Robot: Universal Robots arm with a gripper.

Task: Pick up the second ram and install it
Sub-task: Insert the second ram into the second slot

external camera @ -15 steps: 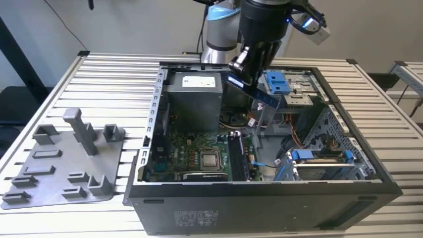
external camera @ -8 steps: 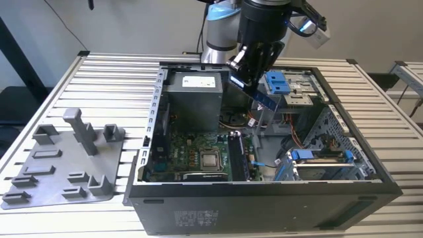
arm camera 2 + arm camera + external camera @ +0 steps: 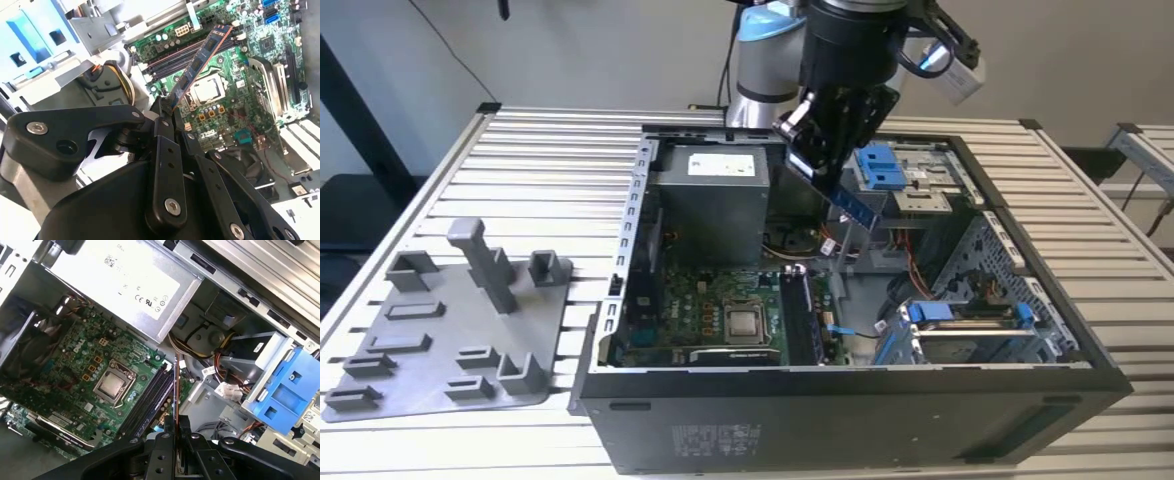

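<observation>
My gripper [image 3: 821,170] hangs over the open black computer case [image 3: 854,420] and is shut on one end of the second ram [image 3: 857,205], a thin dark strip with a blue face. The strip slants down out of the fingers toward the case's inside. In the second wrist view the ram [image 3: 200,65] reaches from the gripper [image 3: 164,114] out above the long memory slots [image 3: 165,62] beside the processor socket [image 3: 207,91]. In the first wrist view the ram [image 3: 176,390] shows edge-on, above the gripper [image 3: 176,432] and close to the slots [image 3: 147,405], clear of the board.
A grey power supply [image 3: 707,195] fills the case's back corner. Blue drive brackets [image 3: 887,165] and a metal drive cage [image 3: 974,325] stand at the exterior view's right. Cable bundles [image 3: 200,347] run near the slots. A grey tray [image 3: 400,395] with posts lies on the slatted table.
</observation>
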